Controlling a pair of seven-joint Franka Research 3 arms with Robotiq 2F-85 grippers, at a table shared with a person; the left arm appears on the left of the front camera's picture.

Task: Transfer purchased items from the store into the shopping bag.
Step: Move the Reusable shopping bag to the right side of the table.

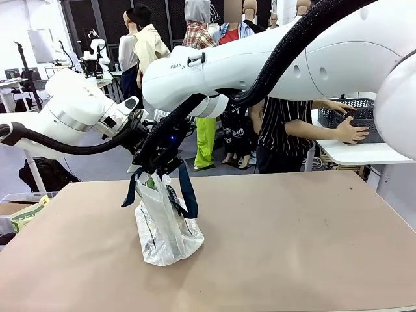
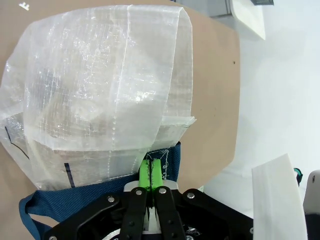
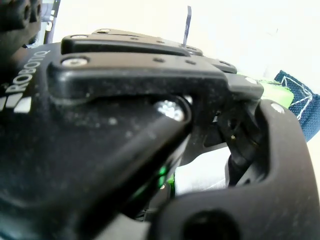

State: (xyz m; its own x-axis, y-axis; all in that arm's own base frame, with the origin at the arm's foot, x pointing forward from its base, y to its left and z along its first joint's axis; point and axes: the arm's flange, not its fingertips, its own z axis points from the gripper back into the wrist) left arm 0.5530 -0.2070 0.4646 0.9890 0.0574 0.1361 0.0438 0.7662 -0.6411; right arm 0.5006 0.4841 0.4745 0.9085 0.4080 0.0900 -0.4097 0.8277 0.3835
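Note:
The shopping bag [image 1: 166, 224], translucent white with navy strap handles [image 1: 188, 195], stands on the brown table [image 1: 292, 240] left of the middle. Both grippers meet at its top. In the left wrist view my left gripper [image 2: 151, 172] is shut, its green pads pinching the bag's rim, and the bag [image 2: 100, 90] hangs below with a navy handle [image 2: 75, 197] beside the fingers. My right gripper [image 1: 158, 170] reaches across from the right and is shut on the same top edge, pressed against the left gripper [image 3: 125, 100]. The purchased items are out of view.
A mannequin stands right of the middle with both hands held out by a dark grey lattice basket [image 1: 364, 114] that rests on a white side table [image 1: 364, 153]. The right arm's thick white links span the upper part of the front view.

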